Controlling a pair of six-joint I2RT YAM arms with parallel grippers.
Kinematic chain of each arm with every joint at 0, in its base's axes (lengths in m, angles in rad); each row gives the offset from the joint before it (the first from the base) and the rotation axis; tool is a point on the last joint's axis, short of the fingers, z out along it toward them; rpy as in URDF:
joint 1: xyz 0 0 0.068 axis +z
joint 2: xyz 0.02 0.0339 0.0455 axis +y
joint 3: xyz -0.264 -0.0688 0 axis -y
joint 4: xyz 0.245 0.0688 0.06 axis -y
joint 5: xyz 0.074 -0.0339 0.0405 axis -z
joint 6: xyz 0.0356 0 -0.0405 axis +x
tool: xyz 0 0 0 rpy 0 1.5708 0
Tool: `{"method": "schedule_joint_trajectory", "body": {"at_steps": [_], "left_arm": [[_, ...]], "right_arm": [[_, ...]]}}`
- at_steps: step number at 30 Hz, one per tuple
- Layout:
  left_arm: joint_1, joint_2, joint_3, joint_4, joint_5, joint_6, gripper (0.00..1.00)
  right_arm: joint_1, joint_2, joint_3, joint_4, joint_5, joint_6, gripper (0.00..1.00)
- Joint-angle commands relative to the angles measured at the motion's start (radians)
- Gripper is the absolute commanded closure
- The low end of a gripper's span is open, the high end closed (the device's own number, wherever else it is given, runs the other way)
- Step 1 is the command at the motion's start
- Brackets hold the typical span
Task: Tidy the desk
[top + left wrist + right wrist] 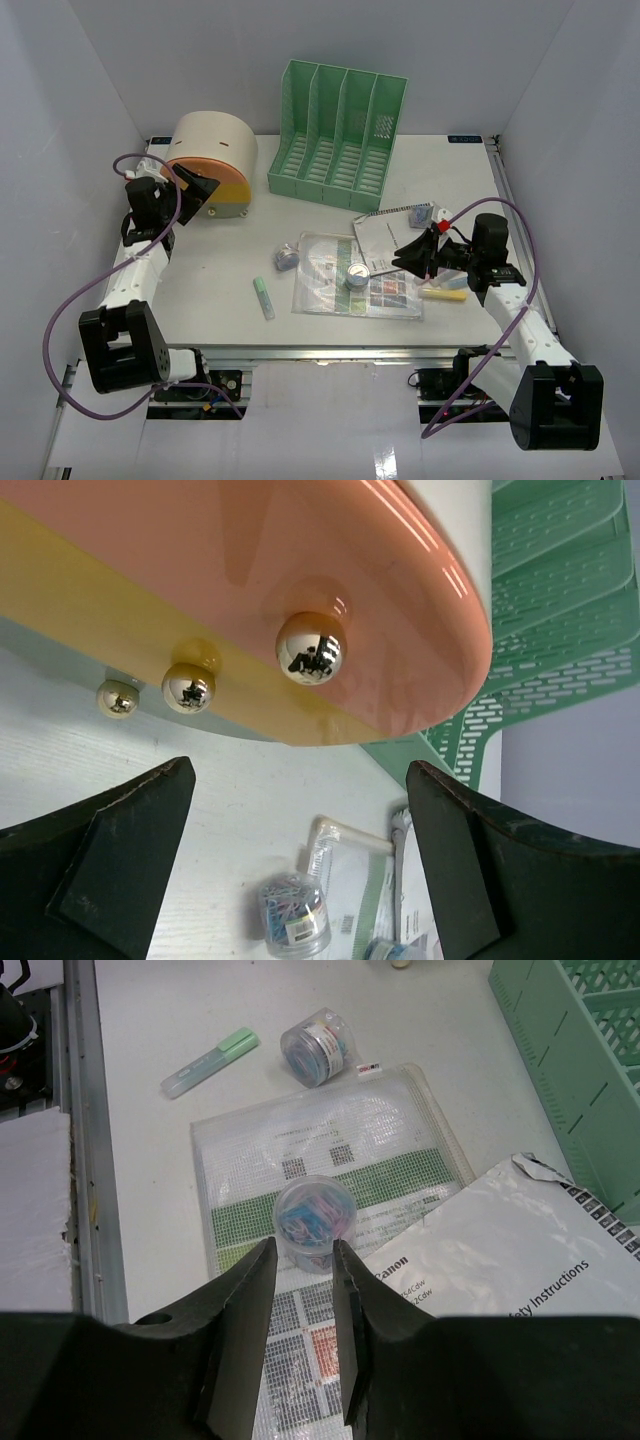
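Observation:
The white desk point(210, 290) holds scattered items. My left gripper point(197, 190) is open and empty in front of the cream-and-orange drawer box point(210, 150). In the left wrist view the gripper point(300, 775) faces the box's gold knobs point(310, 648). My right gripper point(410, 258) hovers well above the desk by a clear sleeve of papers point(355, 290). In the right wrist view the gripper point(303, 1250) has its jaws narrowly apart and empty, with an upright paper-clip jar point(313, 1215) beyond them.
A green file rack point(340, 135) stands at the back. A second clip jar point(288, 260) lies on its side, with a green highlighter point(263, 297) nearby. A white booklet point(395, 228) and a yellow highlighter point(440, 293) lie by the right arm. A metal rail point(85, 1140) edges the desk.

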Motion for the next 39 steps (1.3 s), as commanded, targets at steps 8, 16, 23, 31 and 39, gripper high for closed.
{"method": "schedule_joint_trajectory", "body": {"at_steps": [8,16,23,31,39], "left_arm": [[0.07,0.07,-0.018,0.144,0.212,0.05,0.17],[0.085,0.184,0.056,0.084,0.161,0.066,0.29],[0.085,0.263,0.114,0.078,0.138,0.056,0.46],[0.085,0.265,0.106,0.091,0.132,0.032,0.71],[0.085,0.065,-0.075,0.122,0.119,-0.014,0.83]], "right_arm": [[-0.022,-0.021,-0.007,0.031,-0.043,-0.019,0.63],[-0.031,-0.02,-0.007,0.031,-0.049,-0.021,0.61],[-0.034,-0.015,-0.007,0.03,-0.052,-0.025,0.61],[-0.041,-0.01,-0.009,0.031,-0.053,-0.026,0.61],[-0.041,-0.01,-0.01,0.031,-0.055,-0.029,0.61]]}}
